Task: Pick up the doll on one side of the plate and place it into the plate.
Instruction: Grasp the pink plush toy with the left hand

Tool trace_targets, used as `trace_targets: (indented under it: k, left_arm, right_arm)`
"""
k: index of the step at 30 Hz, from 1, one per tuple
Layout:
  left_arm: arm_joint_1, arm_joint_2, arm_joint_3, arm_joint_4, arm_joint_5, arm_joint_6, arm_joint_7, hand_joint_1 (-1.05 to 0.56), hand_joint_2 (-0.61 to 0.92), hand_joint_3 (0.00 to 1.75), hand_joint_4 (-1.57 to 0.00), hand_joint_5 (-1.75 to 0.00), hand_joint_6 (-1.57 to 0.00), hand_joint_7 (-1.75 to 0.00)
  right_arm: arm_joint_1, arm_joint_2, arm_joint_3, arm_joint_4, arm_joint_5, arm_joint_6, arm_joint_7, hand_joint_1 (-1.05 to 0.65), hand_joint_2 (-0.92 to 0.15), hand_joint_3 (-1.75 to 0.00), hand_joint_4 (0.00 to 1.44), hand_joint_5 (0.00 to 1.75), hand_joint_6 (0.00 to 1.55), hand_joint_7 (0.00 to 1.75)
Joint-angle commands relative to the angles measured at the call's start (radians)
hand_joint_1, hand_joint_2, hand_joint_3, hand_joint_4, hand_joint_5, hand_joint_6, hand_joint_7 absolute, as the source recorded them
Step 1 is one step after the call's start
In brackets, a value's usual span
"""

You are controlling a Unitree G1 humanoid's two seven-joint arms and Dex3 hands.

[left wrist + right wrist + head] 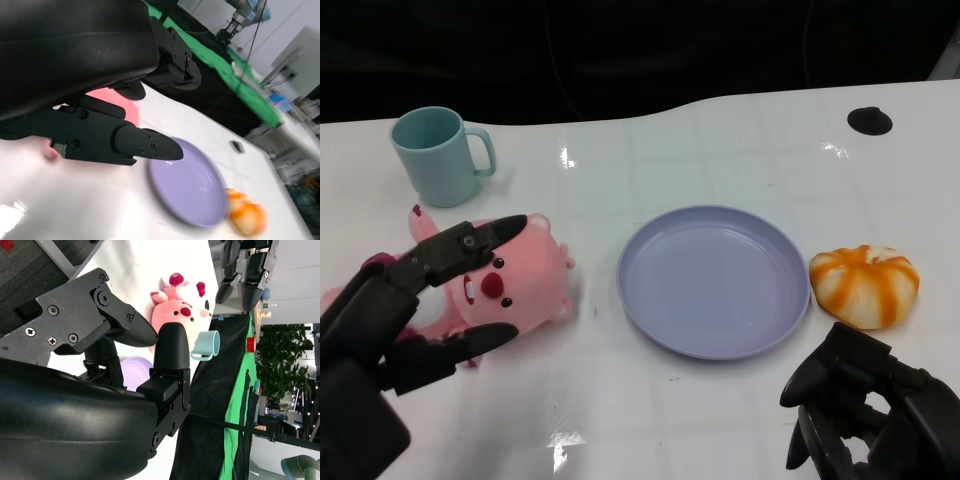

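Note:
A pink plush doll [515, 285] lies on the white table just left of the lavender plate [715, 280]. My left hand [420, 300] reaches over it from the lower left. One finger lies above the doll's head and the thumb sits below its body, fingers apart, not closed on it. The left wrist view shows the doll [112, 102] behind my fingers [145, 145], with the plate [187, 185] beyond. My right hand [865, 400] hovers above the table near its front right and holds nothing. The right wrist view shows the doll [177, 312] in the distance under my left hand [245, 275].
An orange-and-white striped plush [865, 285] lies right of the plate. A teal mug [435, 155] stands at the back left, beyond the doll. A black round cap [870, 120] sits in the table at the back right. The table's far edge borders a dark background.

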Motion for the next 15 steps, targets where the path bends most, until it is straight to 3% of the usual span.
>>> trace_targets:
  k: [1, 6, 11, 15]
  left_arm:
    - [-0.023, 0.068, 0.005, -0.008, 0.131, -0.018, 0.028, -0.66, 0.92, 0.04, 0.00, -0.42, -0.18, -0.01]
    - [-0.051, 0.118, -0.013, -0.041, 0.305, 0.053, 0.024, -0.69, 0.92, 0.03, 0.00, -0.25, -0.14, -0.01]
    - [-0.097, 0.162, -0.066, -0.037, 0.560, 0.104, 0.033, -0.72, 0.92, 0.02, 0.00, -0.26, -0.20, -0.03]
    - [-0.132, 0.166, -0.097, -0.011, 0.648, 0.138, 0.026, -0.70, 0.88, 0.00, -0.01, -0.30, -0.23, -0.03]
  right_arm:
    - [0.004, -0.005, -0.001, -0.007, 0.000, 0.001, -0.002, -0.23, -0.60, -1.16, 0.62, 1.75, 0.48, 1.56]
    - [0.009, -0.008, 0.000, -0.011, -0.008, -0.004, -0.003, -0.23, -0.60, -1.15, 0.62, 1.75, 0.48, 1.56]
    - [0.012, -0.004, -0.003, -0.019, 0.005, 0.011, -0.003, -0.24, -0.61, -1.15, 0.61, 1.75, 0.48, 1.56]
    - [0.011, -0.004, -0.002, -0.015, -0.002, 0.005, -0.004, -0.23, -0.61, -1.14, 0.61, 1.75, 0.48, 1.56]
